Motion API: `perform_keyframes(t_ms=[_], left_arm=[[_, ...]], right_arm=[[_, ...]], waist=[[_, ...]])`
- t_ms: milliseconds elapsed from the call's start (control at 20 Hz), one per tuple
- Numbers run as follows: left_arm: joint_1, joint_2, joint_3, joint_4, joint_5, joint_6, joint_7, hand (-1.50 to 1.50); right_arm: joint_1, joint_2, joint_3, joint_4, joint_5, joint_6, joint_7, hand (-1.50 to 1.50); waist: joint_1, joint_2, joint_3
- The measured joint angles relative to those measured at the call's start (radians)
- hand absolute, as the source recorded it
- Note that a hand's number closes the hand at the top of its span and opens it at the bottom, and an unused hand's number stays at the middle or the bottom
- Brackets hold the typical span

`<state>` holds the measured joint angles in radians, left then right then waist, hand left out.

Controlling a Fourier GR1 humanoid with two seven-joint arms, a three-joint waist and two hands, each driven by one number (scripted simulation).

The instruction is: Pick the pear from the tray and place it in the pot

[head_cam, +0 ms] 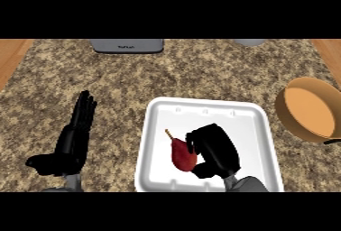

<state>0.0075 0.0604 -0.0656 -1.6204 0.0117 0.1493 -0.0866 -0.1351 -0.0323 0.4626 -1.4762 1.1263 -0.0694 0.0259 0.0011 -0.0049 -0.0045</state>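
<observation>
Granite counter (200, 72), speckled brown, bears a white foam tray (256, 135) holding a red pear (181, 155); right hand (214, 151) curls round it. Orange pot (310, 113) stands right; left hand (70, 140) rests spread.

The right hand (214, 151) curls against a red pear (181, 154) in the white tray (208, 108); an orange pot (307, 110) sits right.

Pear (181, 155) in tray (200, 108), ctr; pot (307, 110) right of tray; appliance (128, 45) behind.
</observation>
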Motion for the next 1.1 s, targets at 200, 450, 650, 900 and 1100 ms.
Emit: perform_keyframes(t_ms=[200,450,650,900,1100], left_arm=[[-0.001,0.006,0.01,0.004,0.009,-0.009,-0.002,0.0],[0.0,-0.014,0.004,0.027,-0.001,0.0,-0.026,0.0],[0.009,-0.001,0.017,0.023,0.004,-0.011,-0.028,0.0],[0.014,-0.01,0.012,0.036,-0.004,-0.007,-0.043,0.0],[-0.008,-0.025,0.007,0.052,-0.016,0.009,-0.039,0.0]], right_arm=[[-0.07,0.017,-0.017,0.013,0.024,0.191,0.18,1.5],[-0.133,0.028,-0.023,-0.081,0.045,0.318,0.336,1.5],[-0.148,0.03,0.002,-0.217,0.074,0.324,0.414,1.5],[-0.184,0.031,0.036,-0.408,0.127,0.338,0.511,1.5],[-0.196,0.024,0.037,-0.535,0.2,0.395,0.586,1.5]], waist=[[0.003,0.002,0.002],[0.0,0.003,0.003],[-0.002,0.002,0.004],[-0.006,0.001,0.004],[-0.008,0.001,0.004]])
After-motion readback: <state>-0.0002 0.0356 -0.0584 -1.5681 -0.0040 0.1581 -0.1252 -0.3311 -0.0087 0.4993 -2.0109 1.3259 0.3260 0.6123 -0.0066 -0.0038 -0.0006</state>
